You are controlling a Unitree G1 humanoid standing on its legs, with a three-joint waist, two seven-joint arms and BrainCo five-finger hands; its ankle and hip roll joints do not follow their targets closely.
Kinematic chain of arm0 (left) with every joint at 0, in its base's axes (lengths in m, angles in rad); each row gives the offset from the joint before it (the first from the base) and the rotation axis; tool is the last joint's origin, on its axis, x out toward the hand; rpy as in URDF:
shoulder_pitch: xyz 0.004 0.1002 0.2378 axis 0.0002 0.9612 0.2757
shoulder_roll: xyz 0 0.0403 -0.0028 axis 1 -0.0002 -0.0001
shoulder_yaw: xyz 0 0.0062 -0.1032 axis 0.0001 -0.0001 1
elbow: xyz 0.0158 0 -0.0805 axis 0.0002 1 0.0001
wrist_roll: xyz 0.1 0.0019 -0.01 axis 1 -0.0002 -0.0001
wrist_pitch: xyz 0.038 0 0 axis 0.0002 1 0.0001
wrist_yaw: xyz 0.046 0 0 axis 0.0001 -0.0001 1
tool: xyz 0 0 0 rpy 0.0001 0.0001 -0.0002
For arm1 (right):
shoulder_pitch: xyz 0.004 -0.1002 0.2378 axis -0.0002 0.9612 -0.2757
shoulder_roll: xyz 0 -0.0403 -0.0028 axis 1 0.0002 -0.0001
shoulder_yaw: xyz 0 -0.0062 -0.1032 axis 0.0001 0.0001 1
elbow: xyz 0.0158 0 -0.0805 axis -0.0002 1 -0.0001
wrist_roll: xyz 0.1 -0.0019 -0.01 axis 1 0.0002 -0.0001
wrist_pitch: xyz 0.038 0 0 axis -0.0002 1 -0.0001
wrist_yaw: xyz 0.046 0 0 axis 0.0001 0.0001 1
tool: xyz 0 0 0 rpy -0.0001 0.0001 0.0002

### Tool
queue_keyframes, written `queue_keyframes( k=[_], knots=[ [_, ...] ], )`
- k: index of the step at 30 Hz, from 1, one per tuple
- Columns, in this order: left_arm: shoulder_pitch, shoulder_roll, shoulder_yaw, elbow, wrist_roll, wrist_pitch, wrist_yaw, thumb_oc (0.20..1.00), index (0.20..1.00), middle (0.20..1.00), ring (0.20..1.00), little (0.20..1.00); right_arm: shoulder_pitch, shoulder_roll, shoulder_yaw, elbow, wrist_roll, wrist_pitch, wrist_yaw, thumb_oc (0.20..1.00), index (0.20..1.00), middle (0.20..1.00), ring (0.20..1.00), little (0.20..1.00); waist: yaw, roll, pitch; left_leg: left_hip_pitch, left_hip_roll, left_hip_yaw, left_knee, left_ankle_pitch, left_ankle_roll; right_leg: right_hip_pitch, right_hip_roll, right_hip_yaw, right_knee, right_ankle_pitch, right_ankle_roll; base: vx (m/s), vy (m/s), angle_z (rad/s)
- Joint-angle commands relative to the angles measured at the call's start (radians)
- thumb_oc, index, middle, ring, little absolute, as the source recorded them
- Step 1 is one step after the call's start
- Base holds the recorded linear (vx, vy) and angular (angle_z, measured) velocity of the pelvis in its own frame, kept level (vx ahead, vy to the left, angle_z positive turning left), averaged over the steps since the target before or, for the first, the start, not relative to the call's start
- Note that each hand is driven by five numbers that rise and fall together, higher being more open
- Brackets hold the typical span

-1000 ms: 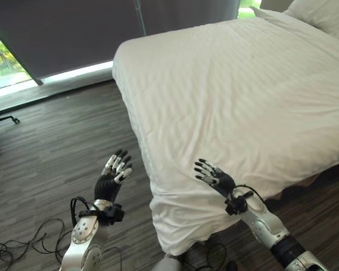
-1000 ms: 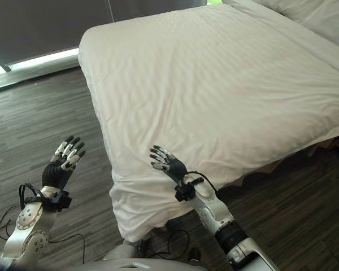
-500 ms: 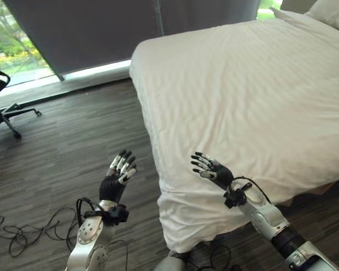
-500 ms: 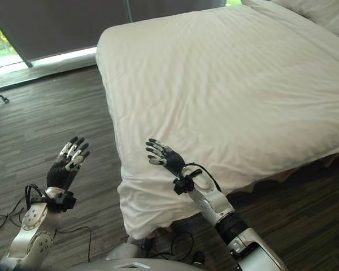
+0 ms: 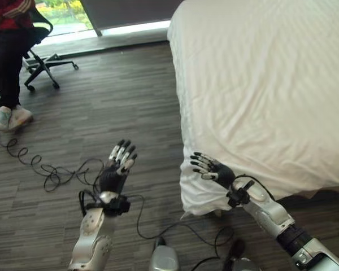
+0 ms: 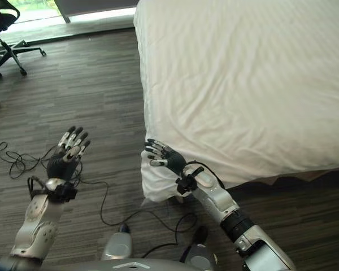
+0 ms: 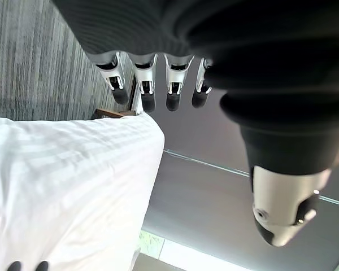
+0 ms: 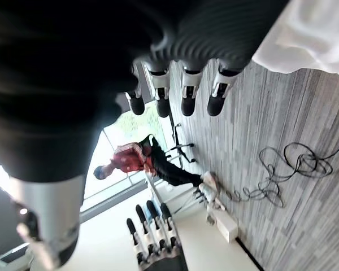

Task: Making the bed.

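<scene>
Bed (image 5: 271, 84), one, white cover lying smooth, on dark wood-plank floor (image 5: 101, 113). Eye views: left hand (image 5: 117, 169) raised over the floor beside the bed, fingers spread wide, empty; right hand (image 5: 212, 169) splayed at the bed's near corner, empty. One office chair (image 5: 39, 62), seated person (image 5: 5, 51), far from the bed. Right wrist view: person's red top.
</scene>
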Motion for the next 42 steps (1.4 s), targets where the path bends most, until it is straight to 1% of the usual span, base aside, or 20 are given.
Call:
queue_keyframes(
  k=[1,2,5,6,8,9,10,12,15,16,17,20,23,27,30,37,42],
  knots=[
    [0.033,0.064,0.002,-0.054,0.01,-0.044,-0.005,1.0,1.0,1.0,1.0,1.0,-0.024,0.064,-0.021,0.003,0.032,-0.051,-0.015,1.0,1.0,1.0,1.0,1.0,0.045,-0.044,-0.056,-0.052,-0.044,-0.039,-0.013,0.01,0.006,-0.088,-0.067,0.05,0.036,0.049,0.043,-0.2,0.34,-0.04],
    [0.026,0.075,0.002,-0.046,0.028,-0.046,0.008,1.0,1.0,1.0,1.0,1.0,-0.033,0.087,-0.047,0.033,0.046,-0.059,-0.042,1.0,1.0,1.0,1.0,1.0,0.051,-0.054,-0.032,-0.053,-0.059,-0.034,-0.02,0.008,0.017,-0.106,-0.09,0.053,0.053,0.065,0.055,-0.12,0.185,0.07],
    [0.027,0.085,0.008,-0.038,0.044,-0.047,0.02,1.0,1.0,1.0,1.0,1.0,-0.05,0.105,-0.068,0.071,0.053,-0.068,-0.069,1.0,1.0,1.0,1.0,1.0,0.063,-0.069,-0.016,-0.054,-0.07,-0.036,-0.022,0.009,0.021,-0.107,-0.107,0.053,0.053,0.079,0.065,-0.06,0.101,0.05],
    [0.034,0.089,0.017,-0.039,0.042,-0.048,0.019,1.0,1.0,1.0,1.0,1.0,-0.059,0.104,-0.076,0.074,0.041,-0.073,-0.083,1.0,1.0,1.0,1.0,1.0,0.067,-0.072,-0.01,-0.049,-0.071,-0.039,-0.023,0.006,0.022,-0.102,-0.105,0.063,0.051,0.081,0.068,-0.02,0.042,0.03],
    [0.048,0.09,0.029,-0.042,0.04,-0.045,0.018,1.0,1.0,1.0,1.0,1.0,-0.063,0.105,-0.085,0.08,0.034,-0.075,-0.089,1.0,1.0,1.0,1.0,1.0,0.068,-0.082,-0.015,-0.053,-0.078,-0.043,-0.024,0.008,0.026,-0.102,-0.108,0.068,0.047,0.083,0.069,0.03,0.029,0.03],
    [0.084,0.088,0.052,-0.051,0.034,-0.039,0.016,1.0,1.0,1.0,1.0,1.0,-0.068,0.111,-0.103,0.109,0.035,-0.079,-0.097,1.0,1.0,1.0,1.0,1.0,0.076,-0.091,-0.028,-0.046,-0.082,-0.048,-0.026,0.004,0.029,-0.094,-0.108,0.071,0.043,0.081,0.069,0.05,0.024,0.02],
    [0.084,0.088,0.052,-0.051,0.034,-0.039,0.016,1.0,1.0,1.0,1.0,1.0,-0.068,0.111,-0.103,0.109,0.035,-0.079,-0.097,1.0,1.0,1.0,1.0,1.0,0.076,-0.091,-0.028,-0.046,-0.082,-0.048,-0.026,0.004,0.029,-0.094,-0.108,0.071,0.043,0.081,0.069,0.06,0.015,-0.03],
    [0.14,0.075,0.086,-0.054,0.028,-0.027,0.012,1.0,1.0,1.0,1.0,1.0,-0.067,0.125,-0.137,0.151,0.041,-0.081,-0.107,1.0,1.0,1.0,1.0,1.0,0.081,-0.098,-0.046,-0.024,-0.083,-0.04,-0.031,-0.007,0.033,-0.081,-0.109,0.067,0.036,0.092,0.071,0.07,0.007,-0.06],
    [0.176,0.081,0.1,-0.068,0.006,-0.022,-0.011,1.0,1.0,1.0,1.0,1.0,-0.095,0.114,-0.177,0.248,0.029,-0.085,-0.129,1.0,1.0,1.0,1.0,1.0,0.083,-0.094,-0.067,-0.007,-0.075,-0.027,-0.033,-0.011,0.028,-0.072,-0.103,0.063,0.017,0.104,0.077,0.05,-0.025,-0.18],
    [0.171,0.085,0.094,-0.072,0.002,-0.023,-0.013,1.0,1.0,1.0,1.0,1.0,-0.11,0.109,-0.182,0.278,0.024,-0.087,-0.136,0.526,0.526,0.526,0.526,0.526,0.084,-0.092,-0.066,-0.007,-0.072,-0.027,-0.034,-0.009,0.026,-0.071,-0.101,0.063,0.015,0.105,0.077,0.01,-0.049,-0.07],
    [0.167,0.092,0.084,-0.074,-0.001,-0.025,-0.017,1.0,1.0,1.0,1.0,1.0,-0.13,0.104,-0.189,0.311,0.015,-0.091,-0.149,0.2,0.2,0.2,0.2,0.2,0.086,-0.089,-0.067,-0.006,-0.069,-0.028,-0.034,-0.008,0.025,-0.069,-0.1,0.061,0.014,0.105,0.077,0.01,-0.046,-0.01],
    [0.151,0.106,0.04,-0.093,-0.031,-0.025,-0.03,1.0,1.0,1.0,1.0,1.0,-0.201,0.092,-0.195,0.408,0.021,-0.092,-0.168,0.2,0.2,0.2,0.2,0.2,0.094,-0.078,-0.067,-0.009,-0.063,-0.039,-0.035,-0.002,0.023,-0.063,-0.096,0.055,0.011,0.102,0.077,0.01,-0.029,-0.01],
    [0.14,0.107,0.006,-0.094,-0.046,-0.019,-0.035,1.0,1.0,1.0,1.0,1.0,-0.238,0.093,-0.185,0.466,0.036,-0.086,-0.159,0.2,0.2,0.2,0.2,0.2,0.102,-0.068,-0.061,-0.018,-0.065,-0.05,-0.034,0.003,0.024,-0.064,-0.095,0.051,0.017,0.098,0.076,0.0,0.0,0.0],
    [0.123,0.118,-0.025,-0.091,-0.051,-0.016,-0.039,1.0,1.0,1.0,1.0,1.0,-0.283,0.1,-0.162,0.534,0.047,-0.076,-0.143,0.2,0.2,0.2,0.2,0.2,0.118,-0.052,-0.034,-0.042,-0.066,-0.061,-0.028,0.01,0.023,-0.079,-0.1,0.049,0.027,0.095,0.075,-0.04,-0.01,0.08],
    [0.101,0.121,-0.045,-0.092,-0.053,-0.021,-0.041,1.0,1.0,1.0,1.0,1.0,-0.309,0.097,-0.149,0.52,0.061,-0.075,-0.135,0.2,0.2,0.2,0.2,0.2,0.128,-0.038,-0.005,-0.072,-0.07,-0.073,-0.019,0.018,0.025,-0.097,-0.105,0.045,0.034,0.094,0.071,-0.06,-0.007,0.13],
    [0.082,0.119,-0.075,-0.094,-0.056,-0.024,-0.041,1.0,1.0,1.0,1.0,1.0,-0.316,0.114,-0.129,0.469,0.094,-0.085,-0.122,0.2,0.2,0.2,0.2,0.2,0.134,-0.02,0.033,-0.106,-0.074,-0.089,-0.003,0.018,0.029,-0.124,-0.117,0.042,0.059,0.085,0.07,-0.02,0.004,0.07],
    [0.055,0.125,-0.089,-0.095,-0.057,-0.029,-0.031,1.0,1.0,1.0,1.0,1.0,-0.349,0.129,-0.13,0.484,0.1,-0.095,-0.139,0.2,0.2,0.2,0.2,0.2,0.143,-0.018,0.076,-0.146,-0.078,-0.102,0.02,0.019,0.032,-0.154,-0.122,0.044,0.073,0.085,0.067,-0.04,-0.012,0.07]
  ],
)
